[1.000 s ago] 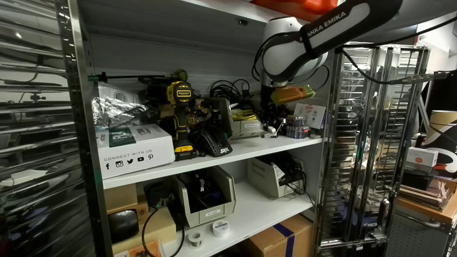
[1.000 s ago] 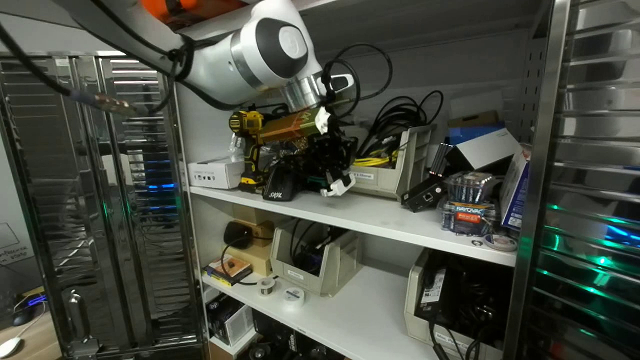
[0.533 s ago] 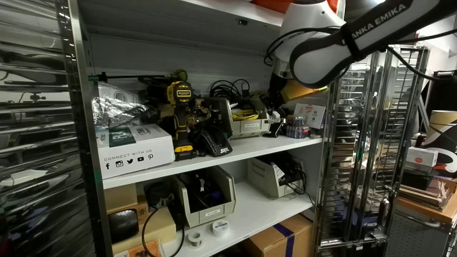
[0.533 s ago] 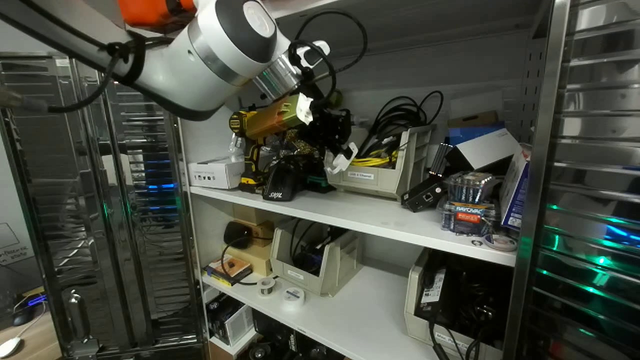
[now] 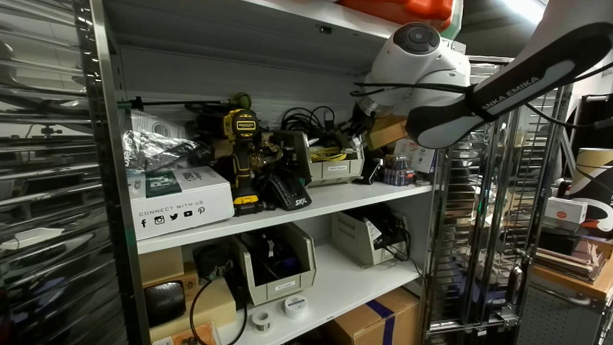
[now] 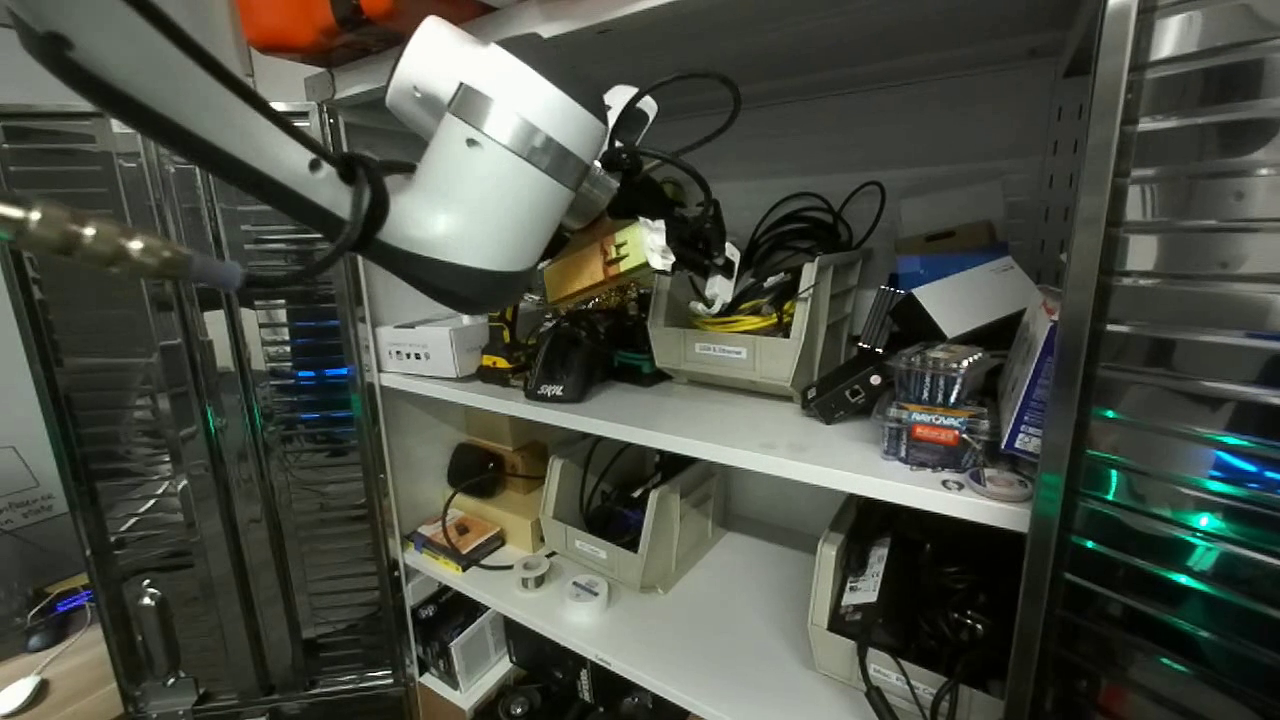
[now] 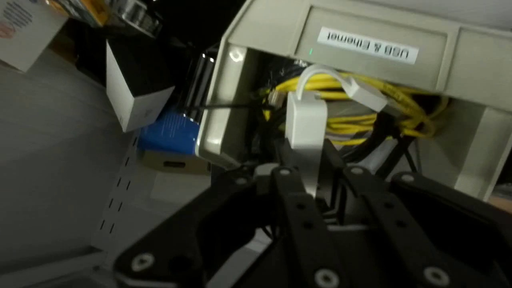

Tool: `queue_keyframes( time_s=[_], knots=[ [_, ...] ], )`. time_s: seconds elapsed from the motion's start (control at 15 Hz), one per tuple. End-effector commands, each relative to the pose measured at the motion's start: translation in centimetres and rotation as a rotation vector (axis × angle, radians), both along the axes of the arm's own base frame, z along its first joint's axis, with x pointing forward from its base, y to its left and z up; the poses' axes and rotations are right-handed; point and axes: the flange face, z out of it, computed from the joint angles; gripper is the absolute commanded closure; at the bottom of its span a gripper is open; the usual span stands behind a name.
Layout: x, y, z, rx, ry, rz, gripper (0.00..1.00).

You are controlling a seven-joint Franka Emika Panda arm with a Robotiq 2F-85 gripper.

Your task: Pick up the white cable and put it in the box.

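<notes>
Plainly, the gripper (image 7: pixel 309 152) is clamped about the white cable (image 7: pixel 306 116), by its long, square-edged block, greyed by shadow at the near end. From the far end a short cord is looped round to a smaller, slanted plug. All is held at the mouth of the beige box (image 7: pixel 472 68) labelled "USB & Ethernet"; whether the yellow cables (image 7: pixel 354 119) inside are touched cannot be told.

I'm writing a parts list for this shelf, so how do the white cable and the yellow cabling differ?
The white cable is one short cord arched between two blocky ends, while the yellow cabling runs in several loops side by side. The pincer grips the white cable; the yellow cabling lies in the box, not gripped. Both bend into curves.
</notes>
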Motion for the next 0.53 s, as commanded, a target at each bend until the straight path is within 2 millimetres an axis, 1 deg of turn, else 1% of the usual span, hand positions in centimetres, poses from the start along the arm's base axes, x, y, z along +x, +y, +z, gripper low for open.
queue_keyframes(
  time_s=[0.0, 0.13, 0.2, 0.27, 0.47],
  knots=[
    [3.4, 1.1, 2.5, -0.012, -0.158, 0.015, 0.95],
    [4.9, 1.4, 3.0, -0.031, -0.215, 0.008, 0.95],
    [5.6, 1.3, 2.9, -0.042, -0.23, 0.002, 0.95],
    [6.2, 1.1, 2.7, -0.05, -0.243, -0.002, 0.95],
    [7.9, 0.2, 0.8, -0.077, -0.251, -0.021, 0.95]
  ],
)
